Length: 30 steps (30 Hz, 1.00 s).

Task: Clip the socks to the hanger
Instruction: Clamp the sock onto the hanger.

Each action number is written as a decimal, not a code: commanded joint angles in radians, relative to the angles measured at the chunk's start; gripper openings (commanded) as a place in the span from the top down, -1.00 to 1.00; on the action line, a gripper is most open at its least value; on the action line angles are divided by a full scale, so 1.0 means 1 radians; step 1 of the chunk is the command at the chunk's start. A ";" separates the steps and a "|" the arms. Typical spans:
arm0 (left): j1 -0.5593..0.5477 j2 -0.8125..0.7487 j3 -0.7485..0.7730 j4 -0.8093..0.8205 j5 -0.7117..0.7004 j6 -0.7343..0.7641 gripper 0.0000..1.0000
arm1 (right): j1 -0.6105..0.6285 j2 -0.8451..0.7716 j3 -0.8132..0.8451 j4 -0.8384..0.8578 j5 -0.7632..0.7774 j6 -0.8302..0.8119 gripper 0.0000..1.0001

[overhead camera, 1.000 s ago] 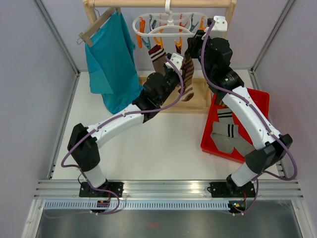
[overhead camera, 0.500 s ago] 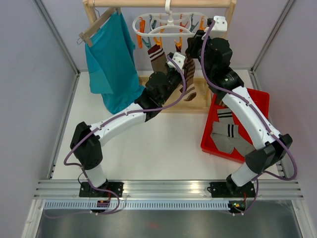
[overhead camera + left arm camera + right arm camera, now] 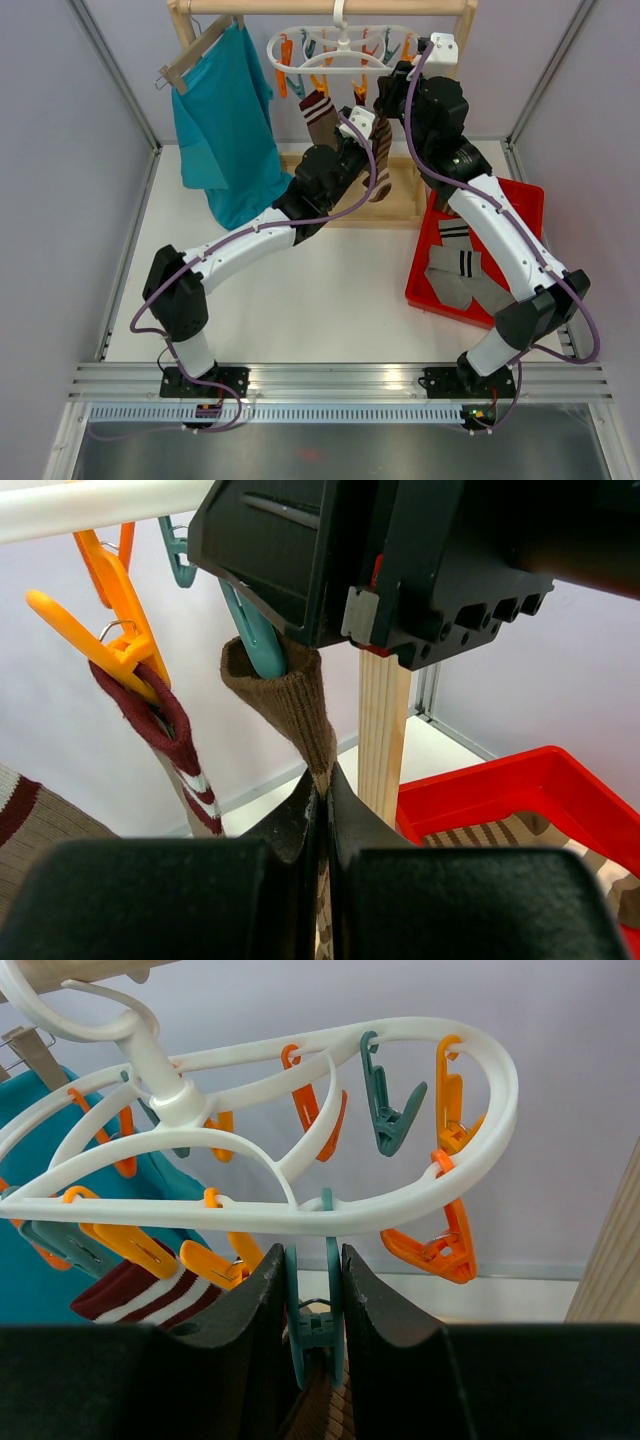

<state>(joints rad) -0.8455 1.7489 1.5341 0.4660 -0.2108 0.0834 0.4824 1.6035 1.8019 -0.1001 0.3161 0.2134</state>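
While it hangs under the near right part of the hanger (image 3: 420,1205), the brown sock (image 3: 295,705) is gripped by the left fingers (image 3: 285,830), which are clenched on its leg a little below the open cuff. The cuff is held up against the lower end of a teal clip (image 3: 258,640), and one tip of that clip is seen inside the cuff opening; whether the fabric is bitten by the clip cannot be told. The teal clip is pressed from both sides by the right fingers (image 3: 262,1310), which are closed on it just under the white ring of the hanger.

Just to the left of the brown sock, a striped sock (image 3: 165,725) with a dark red cuff and white bands is held by an orange clip (image 3: 105,630) of the same hanger. More orange and teal clips are seen dangling around the ring with nothing in them.

The hanger is hooked on the wooden rail (image 3: 300,6) at the far side of the worktop (image 3: 320,290). A teal shirt (image 3: 225,130) is hung from the same rail, further left. A red bin (image 3: 525,205) is set on the right of the worktop, and more socks (image 3: 458,268), grey with dark stripes, are laid in it.
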 commanded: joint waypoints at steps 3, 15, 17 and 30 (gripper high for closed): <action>0.005 0.012 0.046 0.037 -0.025 0.015 0.95 | -0.001 -0.025 -0.016 -0.027 0.040 -0.005 0.99; 0.006 0.021 0.061 0.043 -0.029 0.018 0.95 | -0.001 -0.027 -0.015 -0.039 0.043 -0.008 0.99; 0.006 0.026 0.069 0.040 -0.027 0.022 0.95 | -0.001 -0.027 -0.015 -0.039 0.041 -0.008 0.99; 0.010 0.040 0.083 0.031 -0.024 0.023 0.95 | -0.001 -0.024 -0.004 -0.046 0.037 -0.003 0.96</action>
<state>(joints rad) -0.8417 1.7824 1.5738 0.4683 -0.2272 0.0837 0.4828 1.6035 1.7992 -0.0971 0.3157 0.2131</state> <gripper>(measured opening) 0.032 0.322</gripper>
